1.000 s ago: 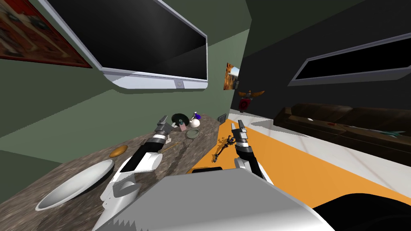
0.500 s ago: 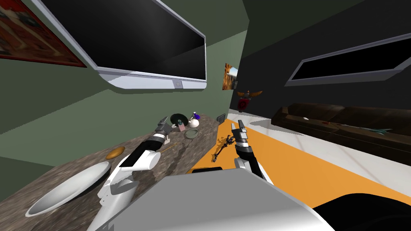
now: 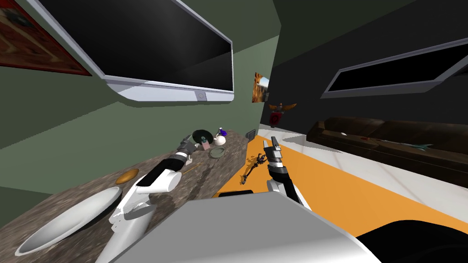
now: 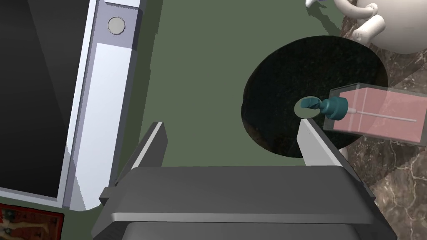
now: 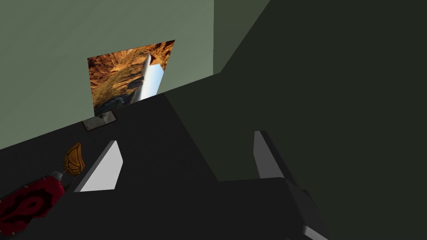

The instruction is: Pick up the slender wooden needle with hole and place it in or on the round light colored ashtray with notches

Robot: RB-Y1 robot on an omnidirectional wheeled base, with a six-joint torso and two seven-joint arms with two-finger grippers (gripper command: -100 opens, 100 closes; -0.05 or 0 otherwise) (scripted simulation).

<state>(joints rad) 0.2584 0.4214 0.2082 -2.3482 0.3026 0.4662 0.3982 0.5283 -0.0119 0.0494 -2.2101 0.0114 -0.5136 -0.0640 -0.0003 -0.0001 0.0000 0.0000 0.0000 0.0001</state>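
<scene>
L tool (image 4: pixel 232 123) wide, nr pink box (image 4: pixel 377 114)

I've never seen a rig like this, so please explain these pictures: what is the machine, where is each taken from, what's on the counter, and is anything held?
This is a simulated two-armed robot. The wide picture comes from a camera on its head, looking down at a marbled counter. The other two come from cameras on its hands, each looking along that arm's claw. The left claw is open above the counter, facing a dark disc and a pink box. The right claw is open, beside the counter. On the counter lie a thin wooden needle, a round greyish ashtray, a white jug and a big white bowl. Nothing is held.
</scene>
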